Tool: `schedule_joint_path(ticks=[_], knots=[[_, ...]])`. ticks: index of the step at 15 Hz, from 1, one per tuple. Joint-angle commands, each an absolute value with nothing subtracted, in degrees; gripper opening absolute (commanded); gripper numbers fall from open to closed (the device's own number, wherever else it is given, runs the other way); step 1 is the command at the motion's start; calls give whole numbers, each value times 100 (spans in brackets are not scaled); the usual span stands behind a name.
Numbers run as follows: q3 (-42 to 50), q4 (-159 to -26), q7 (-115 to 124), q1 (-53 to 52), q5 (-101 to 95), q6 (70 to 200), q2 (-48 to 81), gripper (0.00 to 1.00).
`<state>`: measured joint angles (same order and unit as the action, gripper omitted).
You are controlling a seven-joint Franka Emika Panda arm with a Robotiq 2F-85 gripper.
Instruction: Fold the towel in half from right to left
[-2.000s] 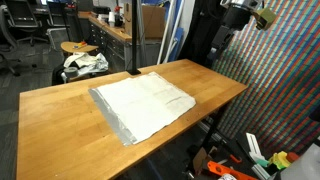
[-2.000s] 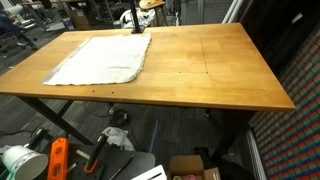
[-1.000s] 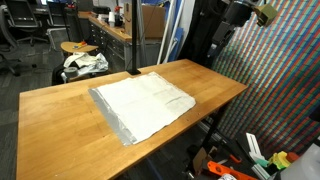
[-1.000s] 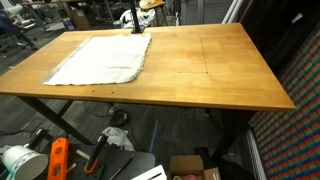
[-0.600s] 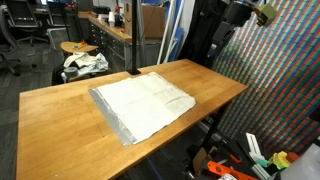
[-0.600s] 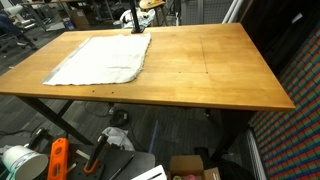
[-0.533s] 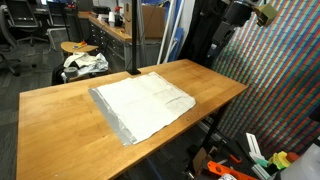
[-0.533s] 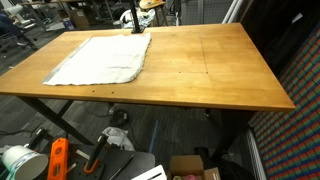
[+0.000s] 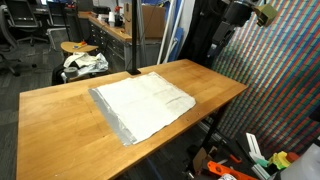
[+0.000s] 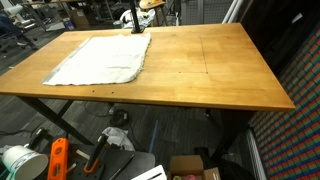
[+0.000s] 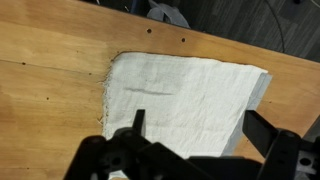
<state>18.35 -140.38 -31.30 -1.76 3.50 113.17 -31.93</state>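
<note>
Grey-white towel (image 9: 143, 104) is lying flat on wooden desk (image 9: 60, 130); gripper (image 11: 200, 128) is hovering above w/ jaws wide, empty.

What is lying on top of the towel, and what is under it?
Nothing lies on the towel; it is spread flat on the wooden table. The tabletop directly beneath is covered, but no bulge shows.

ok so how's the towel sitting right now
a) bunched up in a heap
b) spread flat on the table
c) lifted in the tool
b, the towel lies spread flat on the wooden table, and the open tool above it holds nothing.
</note>
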Motion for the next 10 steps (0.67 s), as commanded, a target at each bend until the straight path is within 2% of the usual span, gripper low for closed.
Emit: schedule_joint_path(ticks=[1, 10], knots=[[1724, -14026, -3188, -46, 420, 11298, -3168, 100], [1691, -13885, -3127, -30, 348, 11137, -3009, 100]])
